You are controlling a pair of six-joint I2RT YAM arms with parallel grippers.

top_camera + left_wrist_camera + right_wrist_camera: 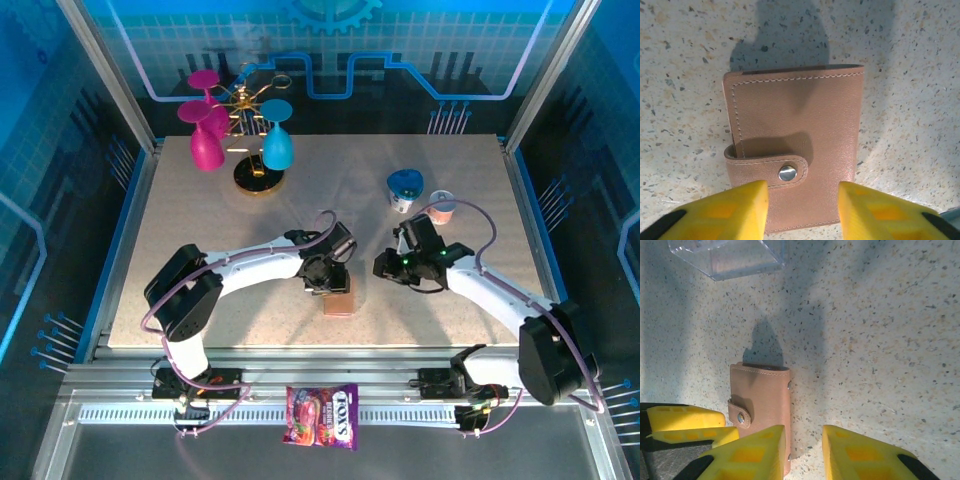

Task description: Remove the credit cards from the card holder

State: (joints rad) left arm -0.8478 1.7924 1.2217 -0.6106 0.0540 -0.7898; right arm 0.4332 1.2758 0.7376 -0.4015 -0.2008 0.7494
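Left pincer (802, 192) sits part-open over the near end of the closed card holder (795, 125), gripping nothing. The right pincer (804, 435), part-open and empty, waits beside it above the surface (910, 75). I judge this the opening step: next I must pop the snap (787, 173).

Top looks down from afar; wrist cameras (close) share the card holder (795, 145).

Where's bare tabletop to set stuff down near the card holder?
Bare: the near strip in front of the card holder, along the table edge; the back middle between the gold stand and the two small cups; the left side between the pink goblets and the left arm. Crowded: centre, both jaws at the card holder.
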